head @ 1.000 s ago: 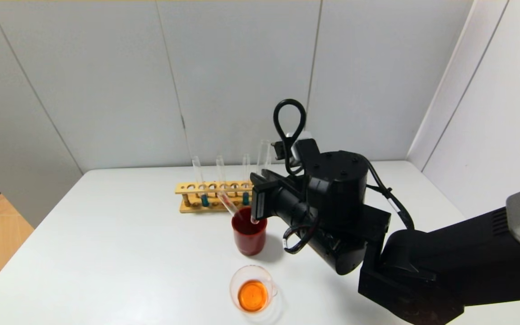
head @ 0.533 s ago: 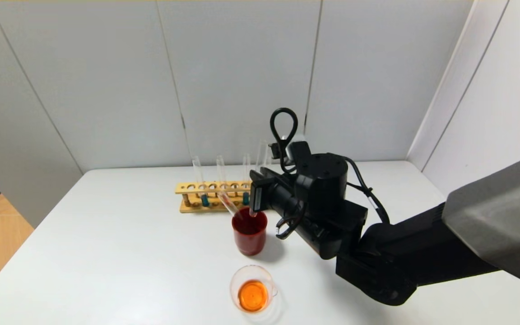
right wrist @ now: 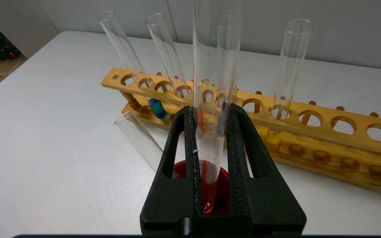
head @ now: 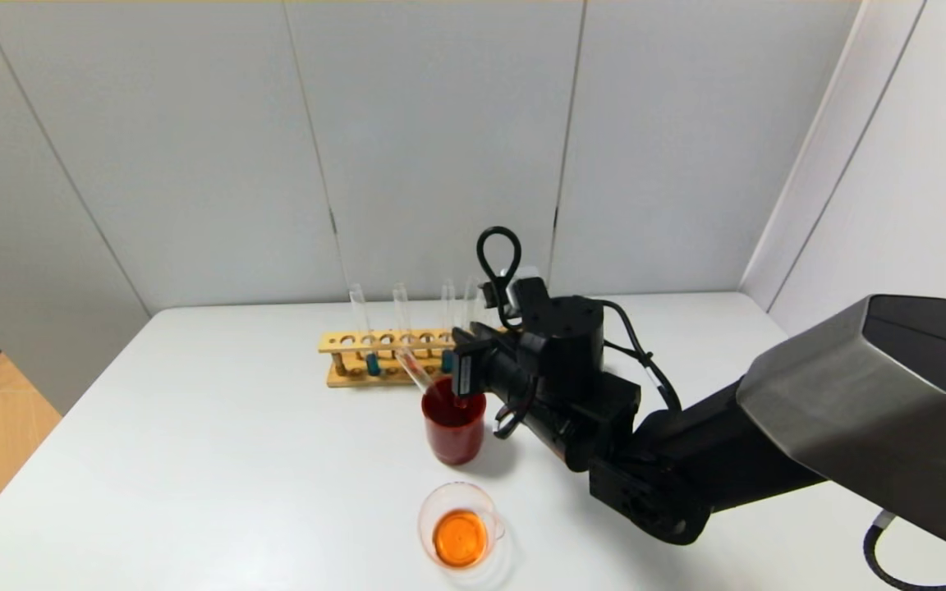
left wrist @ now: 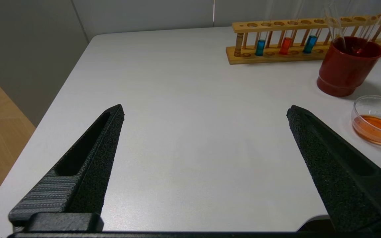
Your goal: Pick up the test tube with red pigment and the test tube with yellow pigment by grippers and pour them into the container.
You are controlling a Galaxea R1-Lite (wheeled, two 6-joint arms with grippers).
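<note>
White table (head: 194,460) stands against pale grey panelled walls (head: 194,148).

No text, label, brand, number or sign can be read anywhere in these views. The wooden rack (right wrist: 309,129), the glass tubes, the dark red cup (left wrist: 347,67) and the clear glass container (left wrist: 375,119) all have plain surfaces, and the bench (left wrist: 184,132) and the wall panels behind it carry no markings. The black hands likewise show no lettering.
</note>
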